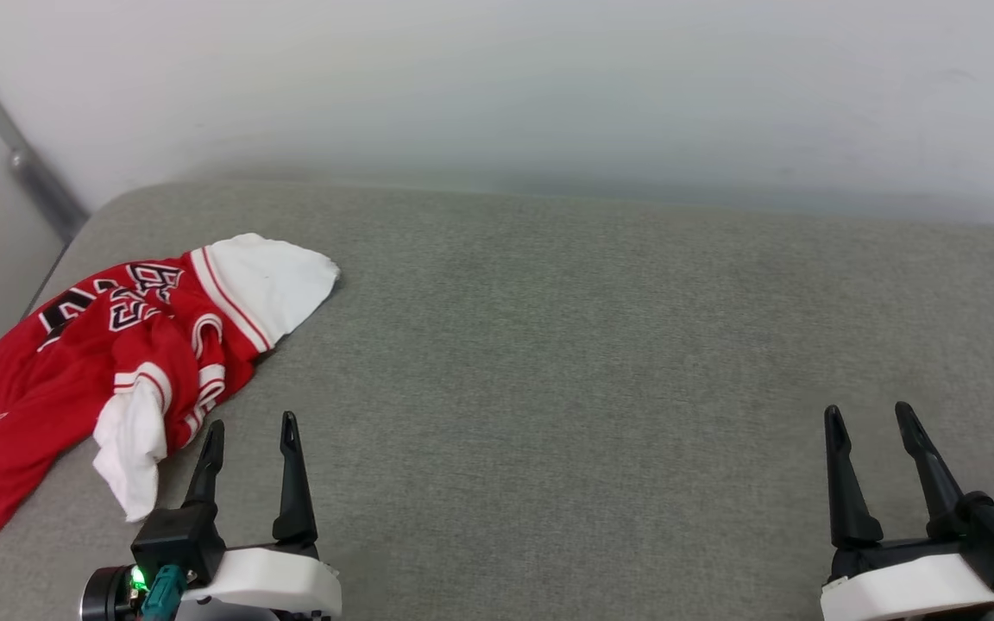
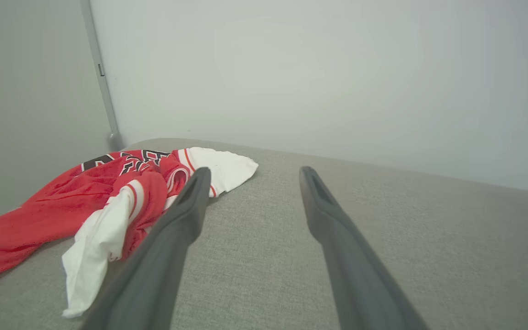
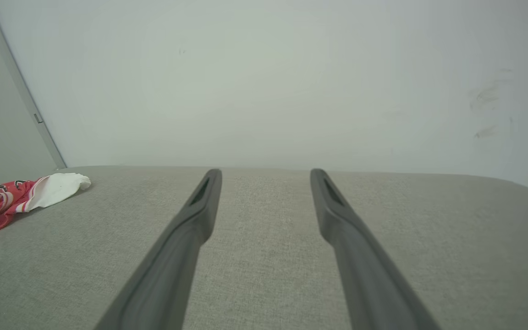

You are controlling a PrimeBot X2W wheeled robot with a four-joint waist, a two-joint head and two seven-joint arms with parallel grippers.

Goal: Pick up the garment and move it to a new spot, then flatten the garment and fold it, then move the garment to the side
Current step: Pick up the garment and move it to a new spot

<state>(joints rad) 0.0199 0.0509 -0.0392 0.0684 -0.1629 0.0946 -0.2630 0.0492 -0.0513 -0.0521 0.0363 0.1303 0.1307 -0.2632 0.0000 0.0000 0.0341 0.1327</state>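
Your left gripper (image 1: 251, 435) has its fingers spread apart, with grey cushion (image 1: 549, 345) showing between them. The garment (image 1: 74, 362), a red shirt with white sleeves, lies crumpled on that cushion just to the left of this gripper and a bit ahead of it. One white sleeve (image 1: 130, 448) trails down right beside the left finger; you can't tell if it touches. Black lettering (image 1: 130, 297) faces up on the shirt's far part. Your right gripper (image 1: 872, 423) is spread too, over bare cushion, with the garment well off to its left. A pale wall (image 1: 497, 86) stands beyond both grippers' fingertips.
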